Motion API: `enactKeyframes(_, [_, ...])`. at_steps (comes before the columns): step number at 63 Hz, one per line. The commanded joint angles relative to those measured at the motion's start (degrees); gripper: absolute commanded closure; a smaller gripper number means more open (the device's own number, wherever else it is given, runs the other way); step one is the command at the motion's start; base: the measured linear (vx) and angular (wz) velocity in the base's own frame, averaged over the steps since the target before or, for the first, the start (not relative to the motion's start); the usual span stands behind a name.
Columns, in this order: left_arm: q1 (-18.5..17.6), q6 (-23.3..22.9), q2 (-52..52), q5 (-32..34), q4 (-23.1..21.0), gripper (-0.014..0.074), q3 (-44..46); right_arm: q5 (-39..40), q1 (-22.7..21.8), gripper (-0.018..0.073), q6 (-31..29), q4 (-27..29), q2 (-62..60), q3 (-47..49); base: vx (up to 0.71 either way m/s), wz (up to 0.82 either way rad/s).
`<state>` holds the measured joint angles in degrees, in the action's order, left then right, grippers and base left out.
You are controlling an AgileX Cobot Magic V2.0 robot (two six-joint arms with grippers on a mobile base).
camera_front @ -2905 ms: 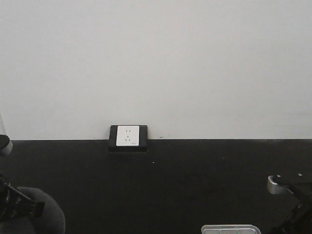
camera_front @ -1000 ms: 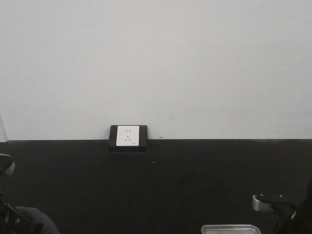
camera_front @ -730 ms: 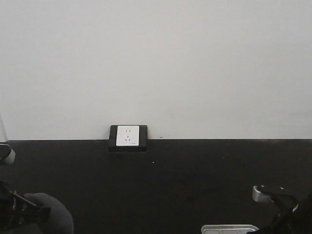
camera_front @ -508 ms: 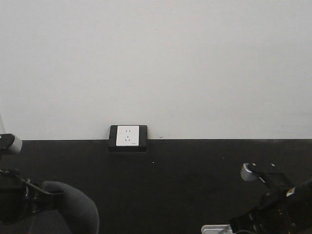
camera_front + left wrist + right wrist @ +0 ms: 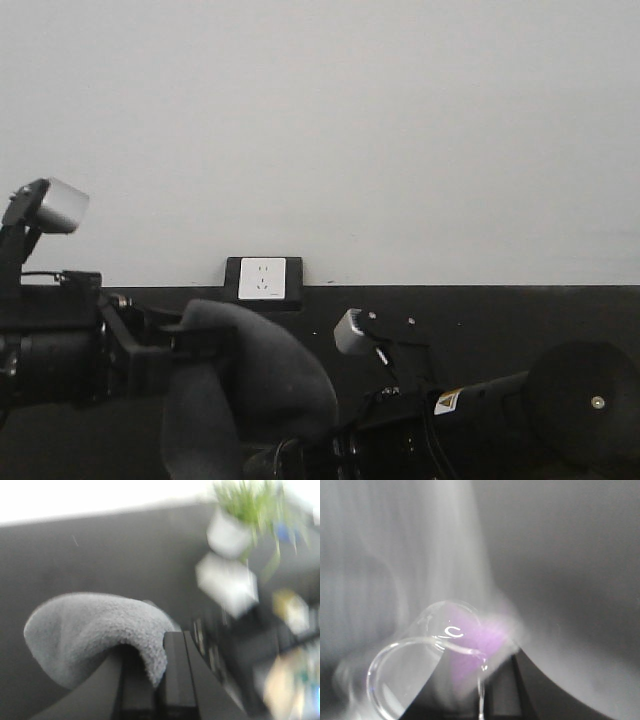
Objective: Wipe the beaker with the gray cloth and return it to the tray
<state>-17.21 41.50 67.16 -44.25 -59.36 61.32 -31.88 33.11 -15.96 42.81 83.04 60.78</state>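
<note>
In the front-facing view, a white wall stands above a black surface, with a white wall socket (image 5: 262,279) in a black frame where the two meet. The left arm (image 5: 55,360) reaches in from the left edge, with a silver cylinder (image 5: 62,205) mounted above it. The left tool (image 5: 200,342) is pressed onto the gray cloth (image 5: 255,385), which hangs from it in a rounded fold in front of the dark surface. The right arm (image 5: 490,395) lies low across the right half of the view, and a small silver block (image 5: 348,331) sits on top of it, just right of the cloth. The right arm's front end runs under the cloth's lower edge, where it is too dark to make out.

In the left wrist view, the cloth bulges up and to the left out of the tool, pinched between two black fingers (image 5: 176,672). Beyond it lies the dark surface. At upper right, heavily blurred, are a green plant in a white pot (image 5: 239,515) and a white box (image 5: 226,582) just below the plant.

In the right wrist view, the right tool (image 5: 470,677) pinches the beaker (image 5: 427,652). The beaker is tipped on its side, with its open rounded rim toward the lens at lower left. A purple tint shows through the glass. One black finger (image 5: 506,692) is at the beaker's right. The background is a smeared pale gray, too blurred to identify.
</note>
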Motion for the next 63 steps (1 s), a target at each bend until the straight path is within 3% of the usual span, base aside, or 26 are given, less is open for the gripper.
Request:
enactKeyframes(1, [-0.45, -4.34, -1.24, -3.87, 5.58, 0.0599, 1.97, 4.29, -2.05, 0.0571, 2.79, 1.25, -1.88, 3.74, 0.0, 0.0])
enactKeyframes(9, [-0.45, -10.58, -1.24, -10.49, 15.42, 0.0599, 1.97, 3.94, -4.75, 0.0571, 2.96, 1.25, -1.88, 6.87, 0.0, 0.0])
enactKeyframes(19, [-0.45, -10.92, -1.24, -12.75, 15.94, 0.0599, 1.97, 3.62, -4.55, 0.0571, 1.89, 1.56, -1.88, 8.71, 0.0, 0.0])
enactKeyframes(25, [-0.45, -10.92, -1.24, -6.23, 11.32, 0.0599, 1.97, 0.69, -2.44, 0.0571, 1.89, 1.39, -1.68, 8.71, 0.0, 0.0])
enactKeyframes(32, [-0.45, -10.92, -1.24, 6.43, 6.43, 0.0599, 1.97, -1.52, 0.83, 0.0571, 1.89, 1.23, -1.68, 8.65, 0.0, 0.0])
enactKeyframes(40, [-0.45, -11.78, -1.24, 18.36, 5.01, 0.0597, 1.97, -3.25, 3.28, 0.0571, 2.16, 1.25, -1.68, 8.65, 0.0, 0.0])
enactKeyframes(45, [-0.45, -12.02, -1.37, 20.97, 4.01, 0.0597, 1.97, -5.38, 4.1, 0.0571, 2.18, 1.36, -1.3, 8.65, 0.0, 0.0])
enactKeyframes(54, [-0.45, -12.01, -1.43, 17.86, 3.33, 0.0596, 1.97, -5.79, 4.58, 0.0571, 2.12, 0.57, -0.34, 8.5, 0.0, 0.0])
enactKeyframes(63, [-0.45, -12.01, -1.43, 5.28, 3.5, 0.0596, 1.97, 1.83, 3.68, 0.0571, 5.17, 0.58, 0.28, 8.5, 0.0, 0.0])
